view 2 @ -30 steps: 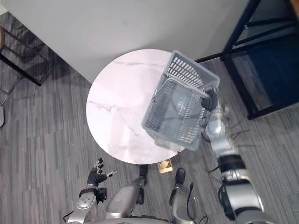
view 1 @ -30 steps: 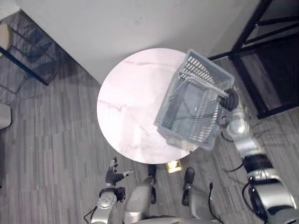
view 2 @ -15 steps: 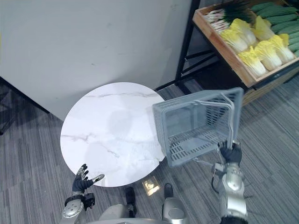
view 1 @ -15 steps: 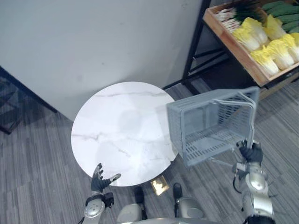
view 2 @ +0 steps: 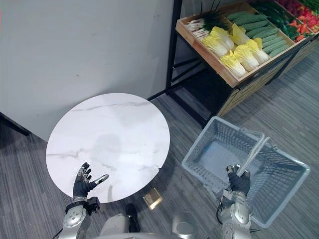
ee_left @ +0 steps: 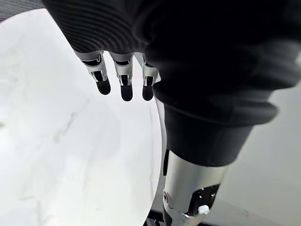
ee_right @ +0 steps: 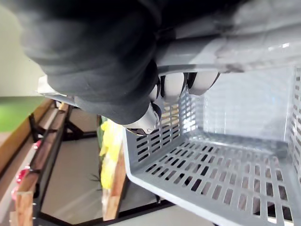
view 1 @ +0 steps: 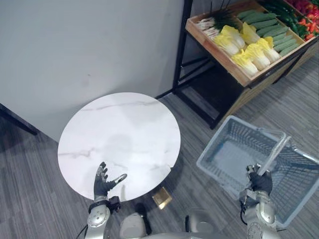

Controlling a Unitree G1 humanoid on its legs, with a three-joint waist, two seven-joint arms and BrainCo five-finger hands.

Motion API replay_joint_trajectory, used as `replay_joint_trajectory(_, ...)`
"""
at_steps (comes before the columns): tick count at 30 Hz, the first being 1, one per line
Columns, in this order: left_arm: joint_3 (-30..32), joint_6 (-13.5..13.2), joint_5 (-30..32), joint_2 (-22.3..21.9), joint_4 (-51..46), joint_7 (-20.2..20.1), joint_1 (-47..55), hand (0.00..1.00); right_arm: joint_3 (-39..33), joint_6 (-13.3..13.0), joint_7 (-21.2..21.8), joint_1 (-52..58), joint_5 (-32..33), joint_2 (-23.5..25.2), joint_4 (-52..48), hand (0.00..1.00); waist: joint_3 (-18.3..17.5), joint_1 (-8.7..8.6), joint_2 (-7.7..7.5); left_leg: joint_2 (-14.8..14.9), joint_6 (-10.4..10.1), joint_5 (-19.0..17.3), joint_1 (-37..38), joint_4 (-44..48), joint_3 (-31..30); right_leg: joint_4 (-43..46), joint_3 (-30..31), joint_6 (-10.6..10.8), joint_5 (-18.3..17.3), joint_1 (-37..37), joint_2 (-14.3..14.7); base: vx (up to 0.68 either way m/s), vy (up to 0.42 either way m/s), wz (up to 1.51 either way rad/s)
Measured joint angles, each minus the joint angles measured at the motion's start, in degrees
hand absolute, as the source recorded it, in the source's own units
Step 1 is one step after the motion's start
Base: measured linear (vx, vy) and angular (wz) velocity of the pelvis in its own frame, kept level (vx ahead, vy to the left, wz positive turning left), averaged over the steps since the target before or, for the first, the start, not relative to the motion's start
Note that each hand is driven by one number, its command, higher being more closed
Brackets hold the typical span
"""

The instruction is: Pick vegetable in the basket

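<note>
An empty grey plastic basket (view 1: 227, 154) hangs low over the floor, right of the round white table (view 1: 119, 134). My right hand (view 1: 260, 182) is shut on its handle (view 1: 273, 155); in the right wrist view the fingers (ee_right: 181, 84) curl round the handle bar above the slotted basket wall (ee_right: 221, 165). The vegetables lie in a wooden shelf crate (view 1: 227, 64) at the far right: yellow cabbages (view 1: 244, 47), green cucumbers (view 1: 269, 29), spring onions (view 1: 212, 22) and red peppers (view 1: 305, 6). My left hand (view 1: 103, 182) is open over the table's near edge, its fingers (ee_left: 123, 84) straight.
A black metal frame (view 1: 182, 55) carries the crate and stands between the table and the shelf. A pale wall (view 1: 89, 45) runs behind the table. A small brass floor plate (view 1: 162, 198) lies below the table's near edge. Grey plank floor surrounds the basket.
The camera has swung right, bringing the vegetable shelf into view. The basket has left the table top and dropped to the right over the floor, still in my right hand.
</note>
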Motion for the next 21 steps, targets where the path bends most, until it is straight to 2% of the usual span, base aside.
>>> replay_joint_trajectory(1, -0.1, -0.1, 0.0, -1.1, -0.6, 0.0, 1.1, 0.0, 0.3, 0.0, 0.0, -0.2, 0.0, -0.1, 0.6, 1.0, -0.2, 0.14, 0.87, 1.3, -1.1, 2.1, -1.2, -1.3, -0.5, -6.6, -1.9, -0.1, 0.0, 2.0, 1.4, -0.25, -0.185, -0.19)
replay_joint_trajectory(2, -0.2, -0.1, 0.0, -1.5, -0.6, 0.0, 1.4, 0.0, 0.5, 0.0, 0.0, -0.5, 0.0, -0.1, 1.2, 1.0, -0.1, 0.11, 1.17, 1.7, -1.7, 3.4, -1.2, -2.5, -0.9, -8.8, -2.4, -0.3, 0.1, 2.7, 2.1, -0.28, -0.228, 0.04)
replay_joint_trajectory(3, -1.1, 0.0, 0.0, -2.2, -0.5, 0.1, 2.1, 0.0, 0.5, 0.0, -0.1, -1.5, -0.1, -0.7, 3.1, 1.0, -0.1, -0.16, 2.33, 2.6, -2.8, 7.4, -0.9, -5.9, -2.2, -10.7, -2.8, -2.6, 1.3, 2.9, 3.6, -0.35, -0.256, 0.2)
replay_joint_trajectory(4, -1.9, 0.0, 0.0, -2.2, -0.5, -0.2, 2.5, 0.0, 0.2, 0.1, -0.3, -1.5, -0.1, -1.0, 4.2, 1.0, 0.2, -0.44, 2.16, 2.9, -4.6, 10.0, -0.3, -8.3, -4.1, -10.9, -3.9, -3.8, 1.9, 2.2, 4.3, -0.34, -0.25, 0.2)
replay_joint_trajectory(5, -1.9, 0.0, 0.0, -2.3, -0.4, -0.3, 2.6, 0.0, -0.2, 0.2, -0.3, -1.5, 0.0, -1.1, 4.5, 1.0, 0.3, -0.41, 1.94, 2.9, -4.7, 9.4, 0.0, -7.4, -4.9, -11.0, -3.9, -4.5, 2.3, 2.3, 4.4, -0.21, -0.161, 0.06)
replay_joint_trajectory(6, -1.9, 0.0, 0.0, -2.5, -0.7, -0.3, 3.3, 0.0, -0.6, 0.3, -0.5, -1.3, -0.1, -1.0, 4.4, 1.0, 0.3, -0.19, 1.87, 2.7, -5.4, 5.9, 0.5, -3.0, -5.7, -11.3, -3.6, -5.9, 3.2, 2.2, 4.2, -0.12, -0.11, -0.11)
replay_joint_trajectory(7, -1.8, 0.0, 0.0, -2.4, -1.0, -0.4, 3.8, 0.0, -0.5, 0.3, -0.5, -1.4, -0.1, -1.1, 4.4, 1.0, 0.3, -0.16, 1.86, 2.7, -5.1, 4.2, 0.9, -0.8, -5.8, -11.2, -3.1, -6.3, 3.4, 1.9, 4.2, -0.16, -0.094, -0.3)
replay_joint_trajectory(8, -1.4, 0.0, 0.0, -2.5, -2.0, -0.4, 4.8, 0.0, -0.3, 0.3, -0.5, -1.7, -0.1, -0.8, 4.0, 1.0, 0.3, -0.17, 1.9, 2.9, -4.6, 0.6, 1.5, 2.9, -6.2, -10.6, -2.0, -6.8, 3.9, 1.0, 4.2, -0.13, -0.049, -0.44)
replay_joint_trajectory(9, -1.3, -0.1, 0.0, -2.5, -3.0, -0.4, 5.6, 0.0, -0.2, 0.3, -0.6, -1.6, -0.1, -0.3, 2.6, 1.0, 0.3, -0.16, 1.92, 2.9, -4.2, -2.7, 2.8, 5.9, -7.2, -9.8, -0.8, -6.8, 4.2, 0.1, 4.4, -0.12, -0.022, -0.47)
replay_joint_trajectory(11, -1.3, -0.1, -0.2, -2.6, -3.6, -0.4, 6.4, 0.0, 0.0, 0.3, -1.3, -1.1, -0.1, 0.2, 0.8, 1.0, 0.2, -0.25, 2.08, 2.7, -3.9, -6.9, 5.4, 7.4, -8.9, -9.2, 0.6, -6.4, 4.7, -0.8, 4.9, -0.09, 0.047, -0.4)
replay_joint_trajectory(13, -1.3, -0.1, -1.1, -3.1, -3.9, -0.4, 6.3, 0.0, -0.7, 0.2, -1.5, -0.5, -0.1, 0.8, -0.9, 1.0, -0.7, -0.61, 3.16, 2.7, -4.7, -10.5, 9.0, 1.4, -8.9, -9.6, 1.1, -5.5, 5.3, -1.9, 6.0, -0.15, 0.13, -0.28)
replay_joint_trajectory(14, -1.3, -0.1, -1.1, -2.9, -3.9, -0.4, 6.0, 0.0, -0.9, 0.2, -1.5, -0.4, -0.1, 1.1, -0.9, 1.0, -0.8, -0.61, 2.62, 2.3, -5.3, -10.6, 9.3, 0.2, -8.6, -9.9, 1.3, -5.0, 5.4, -2.0, 5.8, -0.13, 0.151, -0.16)
replay_joint_trajectory(15, -1.3, -0.1, -1.1, -2.7, -3.9, -0.4, 5.5, 0.0, -1.7, 0.2, -1.5, 0.6, -0.1, 1.8, -1.2, 1.0, -1.5, -0.51, 1.4, 1.3, -4.9, -10.2, 9.4, -1.0, -8.3, -10.9, 1.6, -4.1, 5.9, -2.2, 5.1, -0.04, 0.074, -0.07)
replay_joint_trajectory(18, -1.4, -0.1, -1.1, -2.6, -3.9, -0.4, 5.3, 0.0, -2.6, 0.2, -1.8, 2.3, -0.1, 2.9, -1.5, 1.0, -2.5, -0.53, -0.15, 0.4, -4.7, -9.5, 9.9, -1.2, -6.9, -11.4, 2.6, -3.1, 6.5, -2.1, 3.9, 0.0, 0.094, -0.15)
replay_joint_trajectory(21, -1.6, -0.1, -1.1, -2.6, -4.7, -0.3, 5.1, 0.0, -2.8, 0.2, -2.4, 2.7, 0.0, 3.5, -1.6, 1.0, -2.6, -1.87, -0.33, -0.2, -3.8, -10.1, 10.8, -0.3, -4.2, -11.7, 5.2, -2.0, 7.3, -2.2, 3.2, 0.02, 0.088, -0.43)
